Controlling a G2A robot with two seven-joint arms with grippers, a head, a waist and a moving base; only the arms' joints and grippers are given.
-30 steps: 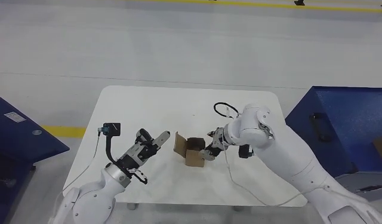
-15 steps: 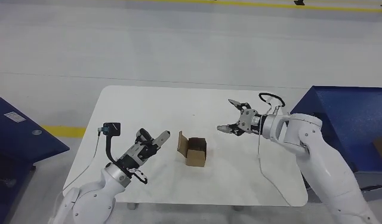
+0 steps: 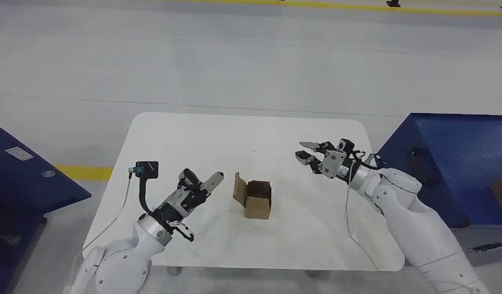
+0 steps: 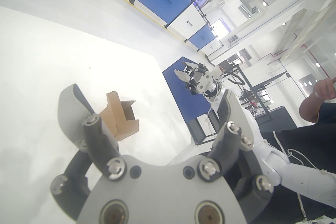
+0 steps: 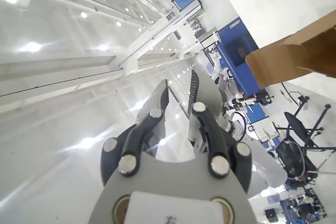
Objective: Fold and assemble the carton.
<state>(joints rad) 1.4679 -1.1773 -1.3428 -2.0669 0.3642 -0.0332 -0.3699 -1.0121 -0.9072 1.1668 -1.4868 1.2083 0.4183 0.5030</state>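
Top view, brown carton (image 3: 252, 197) on white table (image 3: 196, 137), left tool (image 3: 202, 183) spread wide, right tool (image 3: 304, 151) nearly closed, neither touching it.

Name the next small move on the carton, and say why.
Probably bring the left gripper forward to the carton's raised flap. The carton sits on the table with its top open and that flap standing on the side facing the left gripper, which hangs open close by. The right gripper, nearly closed, is farther off and above the table, touching nothing.
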